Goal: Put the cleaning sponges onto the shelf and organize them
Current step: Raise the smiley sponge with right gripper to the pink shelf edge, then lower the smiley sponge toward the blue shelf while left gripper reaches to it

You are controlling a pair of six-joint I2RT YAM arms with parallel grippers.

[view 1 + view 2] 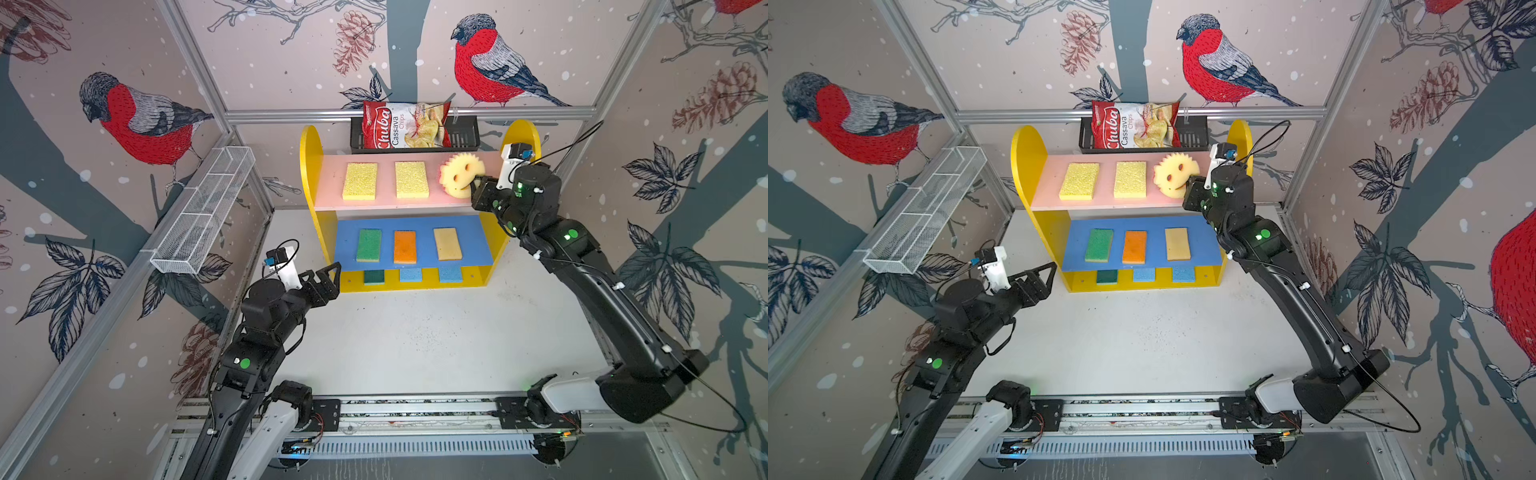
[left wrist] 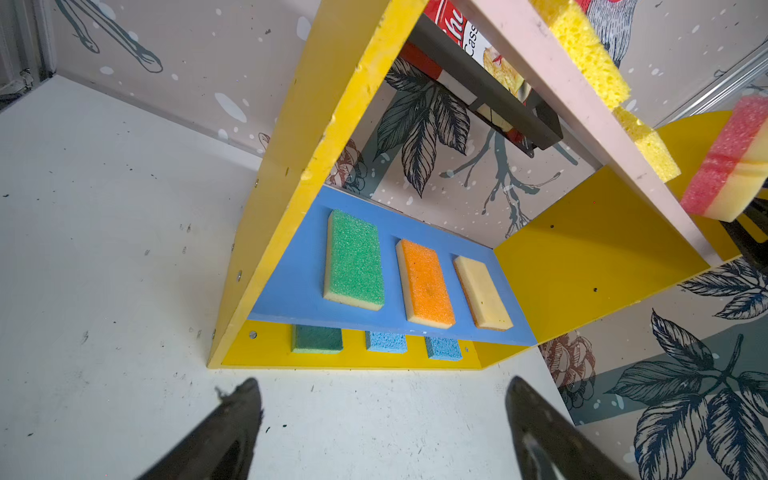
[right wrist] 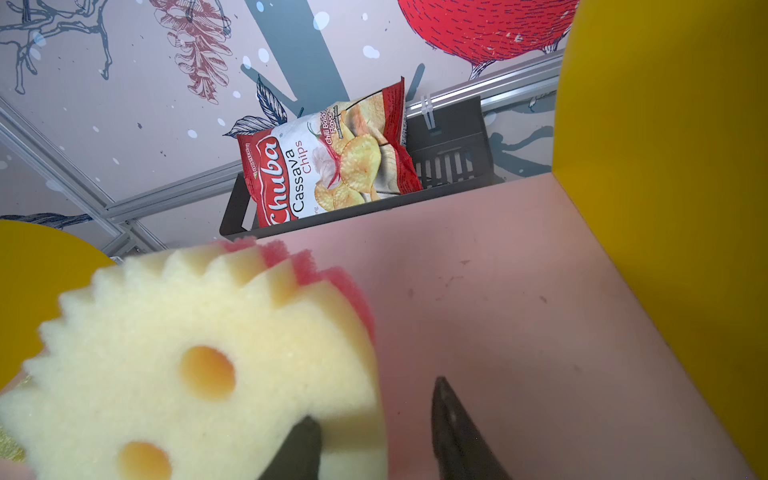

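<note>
Right jaws loose around smiley sponge [image 3: 124, 332], scalloped porous foam; left jaws wide

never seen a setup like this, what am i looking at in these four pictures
Two robot arms stand at the edge of a table, each ending in a two-finger gripper. Two pictures look down from overhead, nearly alike; two come from cameras on the arms' wrists. A shelf holds eight sponges lying flat on its three boards. The right gripper is at the pink top board, jaws apart, one finger against the tilted smiley sponge. The left gripper is open and empty, near the shelf's base. Behind, a chips bag sits in a black basket.
</note>
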